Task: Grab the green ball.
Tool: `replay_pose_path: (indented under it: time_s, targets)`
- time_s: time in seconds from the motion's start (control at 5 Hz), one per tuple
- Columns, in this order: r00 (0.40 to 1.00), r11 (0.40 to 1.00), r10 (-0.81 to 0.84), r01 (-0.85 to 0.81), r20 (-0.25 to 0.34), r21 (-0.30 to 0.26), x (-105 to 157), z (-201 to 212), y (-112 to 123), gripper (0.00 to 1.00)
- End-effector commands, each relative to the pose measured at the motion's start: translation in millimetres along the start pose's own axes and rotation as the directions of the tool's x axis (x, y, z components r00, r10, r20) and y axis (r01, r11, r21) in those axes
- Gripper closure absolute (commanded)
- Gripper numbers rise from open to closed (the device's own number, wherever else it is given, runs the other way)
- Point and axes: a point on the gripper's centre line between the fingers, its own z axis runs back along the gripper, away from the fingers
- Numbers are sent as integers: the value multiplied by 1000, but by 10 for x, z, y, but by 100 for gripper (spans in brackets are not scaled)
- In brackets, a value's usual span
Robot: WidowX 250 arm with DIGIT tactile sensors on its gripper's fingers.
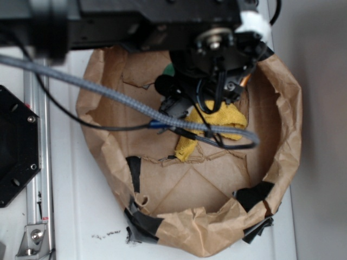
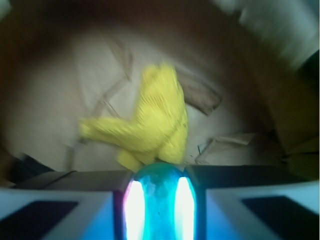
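In the wrist view the green ball (image 2: 159,197) sits squeezed between my two fingers, its rounded top showing teal-green with bright glare strips on both sides. My gripper (image 2: 159,210) is shut on it. From the exterior view the gripper body (image 1: 217,65) hangs over the back of the brown paper nest, hiding the fingers. A sliver of green (image 1: 169,69) peeks out at its left edge. The yellow terry cloth (image 2: 150,122) lies crumpled on the paper floor just beyond the fingertips, also visible as the yellow cloth (image 1: 214,124) under the cables.
A crumpled brown paper wall (image 1: 282,135) patched with black tape rings the work area. Grey and black cables (image 1: 124,103) drape across it. A metal rail (image 1: 38,162) and a black plate (image 1: 13,146) stand at the left. The wrist view is blurred.
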Motion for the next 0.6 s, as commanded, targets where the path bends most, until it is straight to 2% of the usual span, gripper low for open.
replay_pose_path:
  time_s: [0.0,0.2,0.4]
  targets:
    - [992,993,118,-117,-34,24,176,429,-99,100]
    - [947,949,314,-314,68,-12,136,487,-141,100]
    - [921,923,383,-385,66,11,104,492,-148,100]
